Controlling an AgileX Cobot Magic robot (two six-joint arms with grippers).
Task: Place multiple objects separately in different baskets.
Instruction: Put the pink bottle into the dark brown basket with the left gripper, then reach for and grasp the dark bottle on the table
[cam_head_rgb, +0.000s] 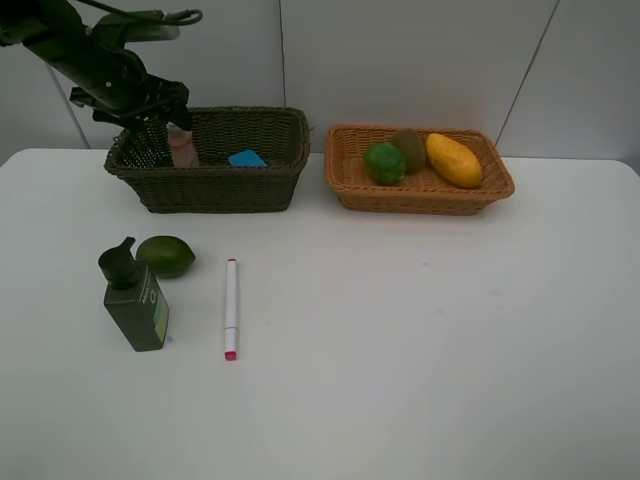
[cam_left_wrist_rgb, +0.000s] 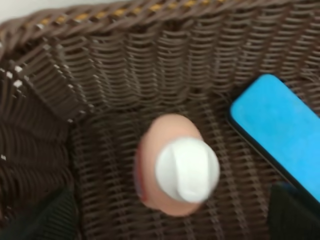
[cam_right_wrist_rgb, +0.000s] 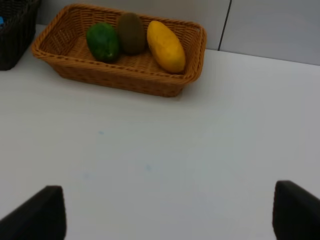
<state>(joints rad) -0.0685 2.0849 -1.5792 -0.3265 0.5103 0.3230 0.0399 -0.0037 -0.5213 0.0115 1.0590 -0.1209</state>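
My left gripper (cam_head_rgb: 160, 115) hangs open over the left end of the dark basket (cam_head_rgb: 215, 185), directly above the pink bottle (cam_head_rgb: 182, 145). In the left wrist view the pink bottle (cam_left_wrist_rgb: 172, 170) stands upright, free between the spread fingers (cam_left_wrist_rgb: 45, 215), with the blue eraser (cam_left_wrist_rgb: 280, 125) beside it. The light basket (cam_head_rgb: 420, 195) holds a green fruit (cam_head_rgb: 384, 162), the kiwi (cam_head_rgb: 409, 148) and the mango (cam_head_rgb: 453, 160). On the table lie a second green fruit (cam_head_rgb: 165, 256), the pump bottle (cam_head_rgb: 135, 297) and the marker (cam_head_rgb: 231, 307). My right gripper (cam_right_wrist_rgb: 170, 220) is open over bare table.
The white table (cam_head_rgb: 420, 340) runs back to a pale wall behind both baskets. In the right wrist view the light basket (cam_right_wrist_rgb: 120, 80) lies ahead, with a corner of the dark basket (cam_right_wrist_rgb: 15, 35) at the edge. The right arm is out of the exterior view.
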